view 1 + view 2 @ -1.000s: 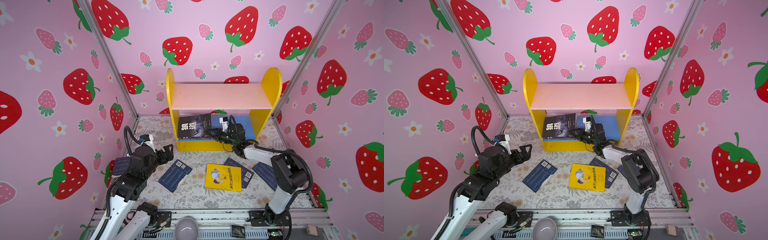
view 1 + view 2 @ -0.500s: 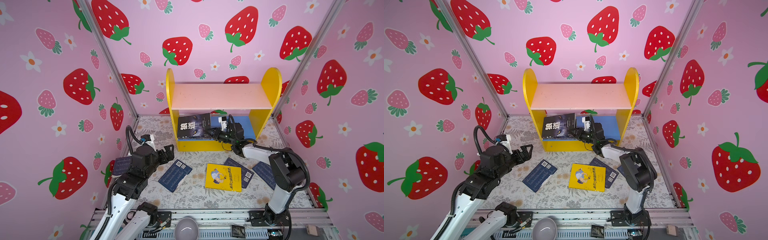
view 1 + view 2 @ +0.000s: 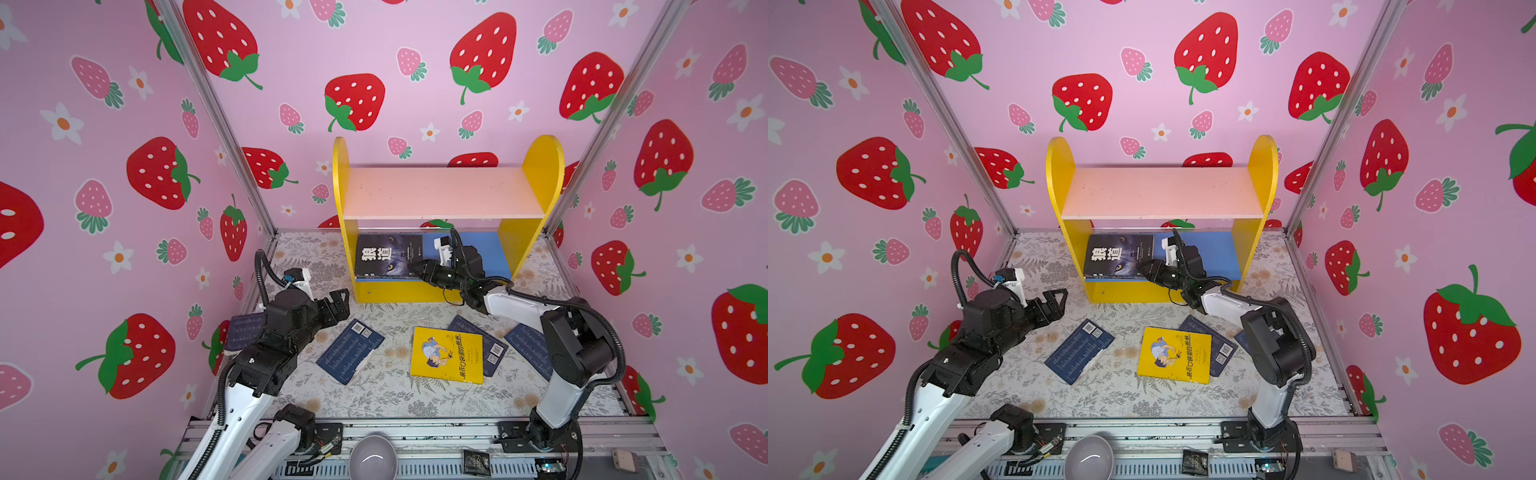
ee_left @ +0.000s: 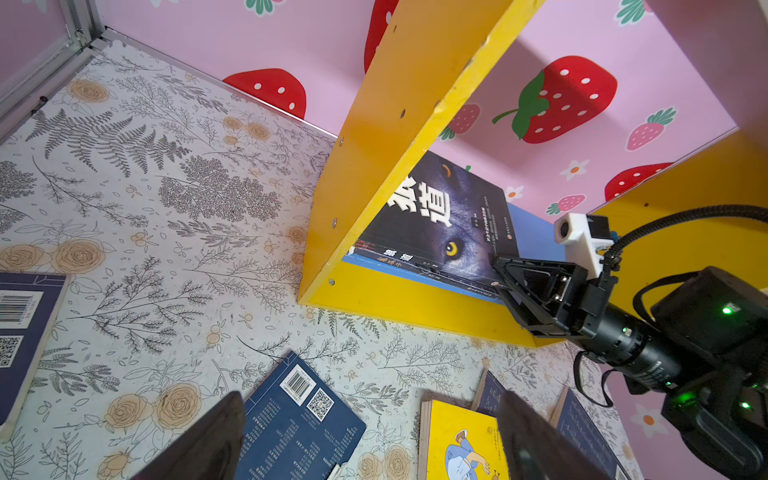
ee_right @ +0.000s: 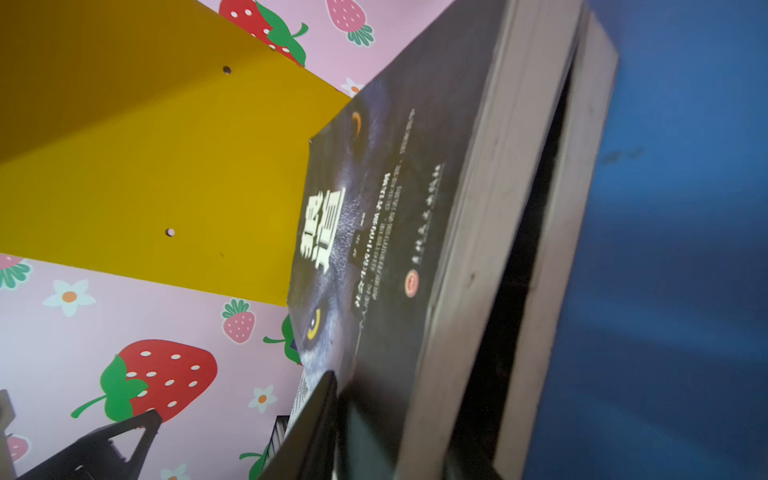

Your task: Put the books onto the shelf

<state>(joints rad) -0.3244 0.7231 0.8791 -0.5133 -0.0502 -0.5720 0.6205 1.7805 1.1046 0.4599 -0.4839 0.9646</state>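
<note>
- Wolf-cover book (image 3: 388,254) lies on the shelf (image 3: 444,193)'s lower board (image 3: 490,253), left end; right gripper (image 3: 417,269) at its corner, grip impossible to tell.
- Left gripper (image 3: 338,301) wide, empty.
- Paperbacks (image 3: 350,350) on counter (image 3: 395,399): probably light, floppy; pinch near the spine.
</note>
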